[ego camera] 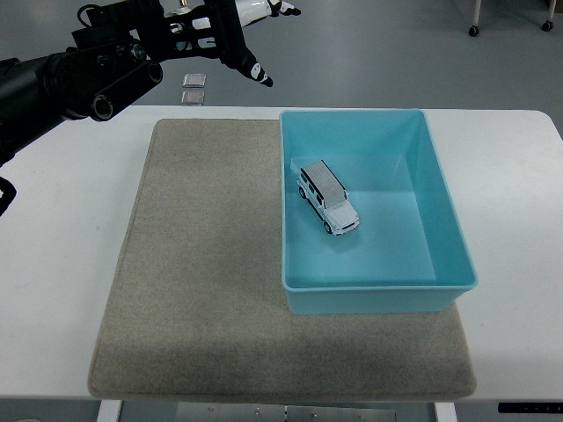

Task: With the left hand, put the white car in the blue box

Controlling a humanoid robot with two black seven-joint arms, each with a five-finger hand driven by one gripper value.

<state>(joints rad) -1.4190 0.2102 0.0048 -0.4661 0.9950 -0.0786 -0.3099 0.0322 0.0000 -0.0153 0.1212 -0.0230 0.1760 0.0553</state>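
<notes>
The white car [327, 197] rests on its wheels on the floor of the blue box [444, 207], in the box's left half, nose toward the near right. My left hand [255, 40] is raised high beyond the table's far edge, up and left of the box, well apart from the car. Its fingers [259, 76] are spread and hold nothing. The black left arm [79, 75] runs in from the upper left edge. The right arm is out of view.
The blue box stands on the right part of a beige mat [202, 264] that covers the middle of the white table [53, 264]. Two small grey squares [194, 88] lie on the floor behind the table.
</notes>
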